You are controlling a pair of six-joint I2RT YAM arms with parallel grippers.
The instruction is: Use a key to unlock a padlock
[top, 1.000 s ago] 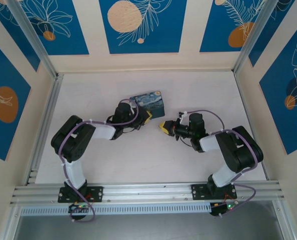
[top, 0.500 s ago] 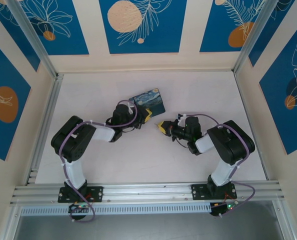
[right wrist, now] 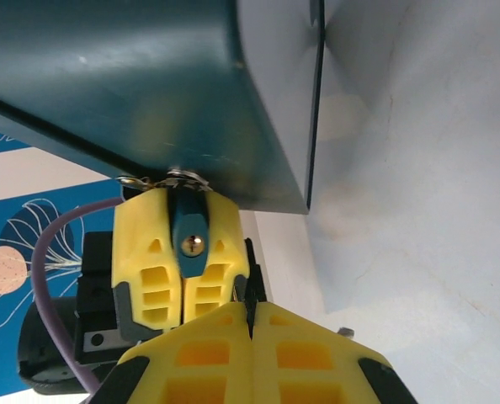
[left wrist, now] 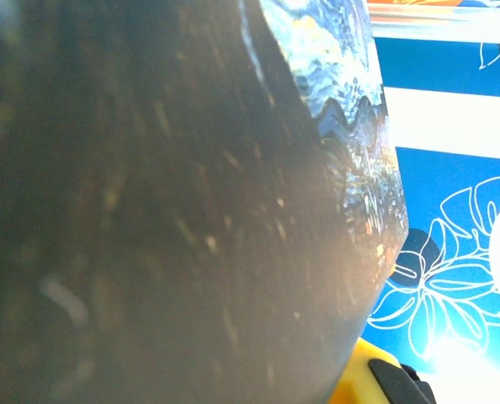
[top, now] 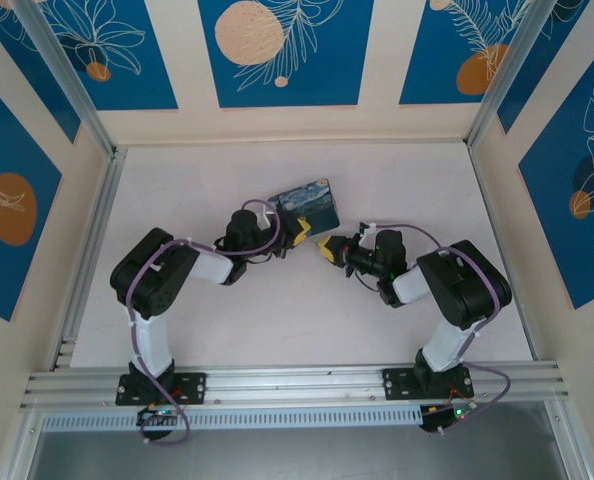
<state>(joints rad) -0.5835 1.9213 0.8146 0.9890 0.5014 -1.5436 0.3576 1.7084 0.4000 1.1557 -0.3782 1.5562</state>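
Over pale tabletop (top: 257, 320), ribbed yellow left fingers (right wrist: 147, 252) pinch the blue padlock (right wrist: 191, 225).

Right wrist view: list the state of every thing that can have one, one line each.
left claw: shut on the padlock.
right claw: shut on the key.
padlock: clamped, keyhole empty, shackle hooked through the box's latch.
key: held edge-on, apparently; not yet inserted.
box: latch padlocked.

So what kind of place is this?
Probably a lab robot cell: a white table boxed in by aluminium posts and blue leaf-print wall panels, with a slotted rail along the near edge.
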